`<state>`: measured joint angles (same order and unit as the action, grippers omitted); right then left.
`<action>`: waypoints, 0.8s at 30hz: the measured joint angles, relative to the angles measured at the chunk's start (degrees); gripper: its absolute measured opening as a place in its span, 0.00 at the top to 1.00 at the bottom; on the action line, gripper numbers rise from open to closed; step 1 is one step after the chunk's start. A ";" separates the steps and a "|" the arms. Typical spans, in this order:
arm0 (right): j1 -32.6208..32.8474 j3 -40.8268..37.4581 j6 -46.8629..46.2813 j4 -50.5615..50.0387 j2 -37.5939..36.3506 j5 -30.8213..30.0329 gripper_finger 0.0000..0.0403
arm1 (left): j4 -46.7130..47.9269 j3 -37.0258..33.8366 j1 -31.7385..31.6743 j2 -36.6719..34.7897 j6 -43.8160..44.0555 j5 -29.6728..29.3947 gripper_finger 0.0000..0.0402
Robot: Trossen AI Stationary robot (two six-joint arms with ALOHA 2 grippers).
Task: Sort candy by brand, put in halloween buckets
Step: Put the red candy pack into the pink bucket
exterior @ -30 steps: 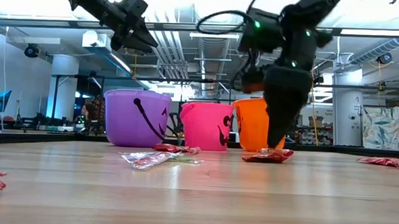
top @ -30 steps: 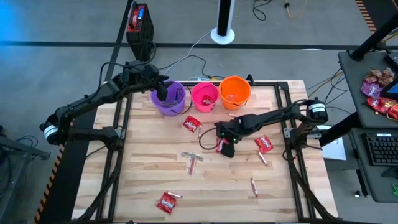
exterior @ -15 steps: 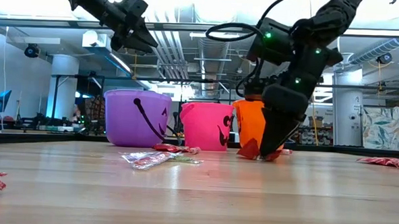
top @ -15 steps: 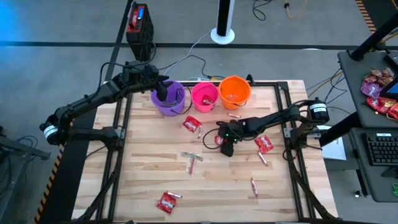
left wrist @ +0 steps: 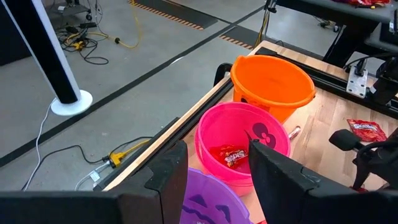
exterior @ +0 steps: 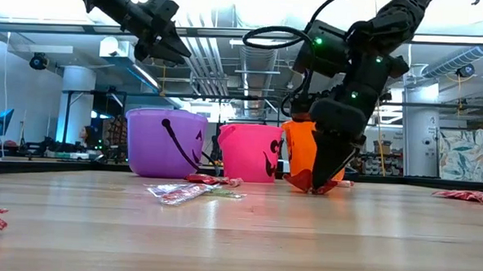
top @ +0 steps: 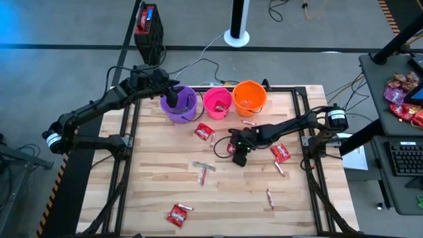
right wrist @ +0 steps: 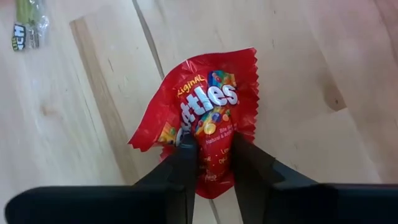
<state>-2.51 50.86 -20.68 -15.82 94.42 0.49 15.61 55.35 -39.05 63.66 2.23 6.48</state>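
Observation:
My right gripper [top: 236, 157] stands mid-table, its fingers slanting down and shut on a red candy packet [right wrist: 200, 112]. My left gripper [top: 173, 99] hangs open above the purple bucket [top: 182, 109] and holds nothing. The purple, pink [top: 217, 102] and orange [top: 249, 97] buckets stand in a row at the table's far edge. A red packet [left wrist: 232, 157] lies in the pink bucket. More red packets [top: 204, 131] [top: 280, 153] [top: 178, 214] and thin stick candies [top: 205, 169] [top: 269, 197] lie flat on the wood. My right gripper pinches the red packet between its two fingers [right wrist: 186, 155], at the wrapper's near end [right wrist: 211, 163]. The fingers come from above, slanting down. The wrapper is bowed and tipped up on edge, its low corner [exterior: 308, 188] on the table.
Black frame rails [top: 129, 142] run along the table's left and right sides. A desk [top: 396, 112] with a keyboard and a heap of red and pink wrappers stands off the table's right edge. Bare wood [top: 225, 211] lies toward the near edge.
My right gripper has tipped more steeply down and shut on the red packet. The packet, which lay flat, now stands tipped up between the fingers, with its low corner on the wood.

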 joint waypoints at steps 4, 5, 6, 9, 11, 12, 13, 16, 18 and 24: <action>-0.47 4.37 -1.89 -3.13 -2.76 -0.01 0.83 | -0.54 0.00 0.00 0.00 -0.01 0.00 0.62; -0.54 6.06 -1.92 -4.52 -3.75 -0.02 0.83 | -0.56 0.00 0.00 0.00 -0.01 0.00 0.62; -0.76 7.93 -1.93 -5.84 -4.66 -0.06 0.83 | -0.56 0.00 0.00 0.00 -0.01 0.02 0.62; -2.23 14.65 -1.93 -10.89 -6.55 -1.01 0.83 | -0.59 0.00 0.00 0.00 -0.01 0.03 0.62; -4.01 19.97 -1.90 -13.78 -7.41 -3.72 0.83 | -0.58 0.00 0.00 0.00 0.00 0.04 0.62; -5.22 22.93 -1.85 -15.56 -7.73 -5.58 0.83 | -0.58 0.00 0.00 0.00 0.10 0.04 0.62; -6.57 25.64 -1.62 -17.82 -7.85 -7.39 0.83 | -0.51 0.09 0.00 0.00 0.16 0.04 0.62; -11.84 33.33 -0.84 -25.21 -7.56 -10.47 0.83 | -0.56 1.06 0.00 0.00 0.18 0.07 0.62; -16.20 37.85 -0.83 -30.40 -7.13 -10.84 0.83 | -0.60 1.73 -0.04 0.00 0.18 0.04 0.62; -30.11 44.14 1.83 -43.55 -6.00 -6.79 0.83 | -0.50 3.04 -0.15 0.00 0.19 0.02 0.62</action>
<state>-32.63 95.00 -18.85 -59.36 88.42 -6.30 15.11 58.39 -39.20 63.66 2.42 6.50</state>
